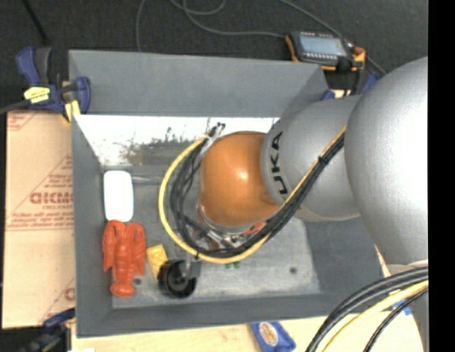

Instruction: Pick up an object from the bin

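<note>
Camera view looks down into the grey bin [300,284], where the arm comes in from the right and its orange cover [231,178], ringed by looped cables [168,196], hangs over the middle of the floor. The gripper [177,279] shows as a dark rounded end below and to the left of that cover, low over the front left part of the floor. Whether it is wide, narrow or holding anything cannot be told. Just beside it, on its left, lies a small yellow piece [155,255], the nearest loose thing. Touching that piece on the far side is a red toy lobster [123,259], lying lengthwise along the left wall with its tail toward the front. Behind the lobster, near the left wall, rests a white oblong thing [118,195] with rounded ends.
</note>
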